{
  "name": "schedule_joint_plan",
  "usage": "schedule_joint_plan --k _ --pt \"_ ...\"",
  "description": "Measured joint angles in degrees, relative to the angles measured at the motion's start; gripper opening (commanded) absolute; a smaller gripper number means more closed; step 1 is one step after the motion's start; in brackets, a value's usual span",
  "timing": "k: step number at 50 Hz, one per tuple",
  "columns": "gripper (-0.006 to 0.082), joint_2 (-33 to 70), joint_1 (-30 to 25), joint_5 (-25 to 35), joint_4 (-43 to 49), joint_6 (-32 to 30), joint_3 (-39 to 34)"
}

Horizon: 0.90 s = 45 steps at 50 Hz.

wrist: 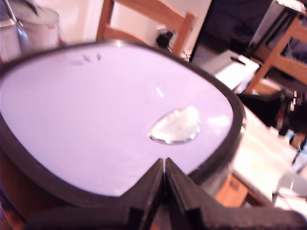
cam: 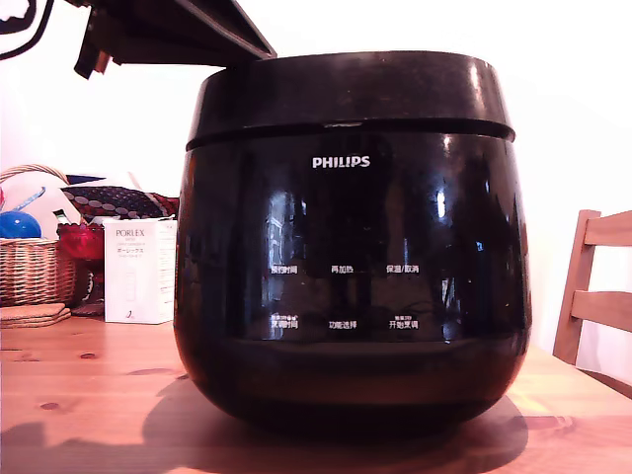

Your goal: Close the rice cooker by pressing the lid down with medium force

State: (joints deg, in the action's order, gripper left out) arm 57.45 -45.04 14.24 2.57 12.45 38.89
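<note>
The rice cooker [cam: 346, 286], glossy black with a white PHILIPS logo and white button labels, fills the middle of the exterior view. Its lid [cam: 346, 94] sits down on the body, with only a thin seam between them. In the wrist view the lid's top [wrist: 96, 110] reflects bright light and carries a small silver cap [wrist: 175, 125]. My gripper [wrist: 164, 165] is shut with nothing between its fingers, its tips over the lid's edge; I cannot tell if they touch it. In the exterior view my gripper [cam: 259, 47] reaches in from the upper left, just above the lid's left rim.
The cooker stands on a wooden table [cam: 79, 395]. Behind it on the exterior view's left are a wicker basket [cam: 30, 267], a red object [cam: 81, 240] and a white PORLEX box [cam: 138, 272]. A wooden chair [cam: 597, 286] stands at the right.
</note>
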Motion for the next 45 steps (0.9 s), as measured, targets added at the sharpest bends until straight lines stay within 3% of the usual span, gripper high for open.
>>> schedule_joint_plan --k 45 --pt "-0.0022 0.5 -0.3 -0.2 -2.7 -2.2 -1.9"
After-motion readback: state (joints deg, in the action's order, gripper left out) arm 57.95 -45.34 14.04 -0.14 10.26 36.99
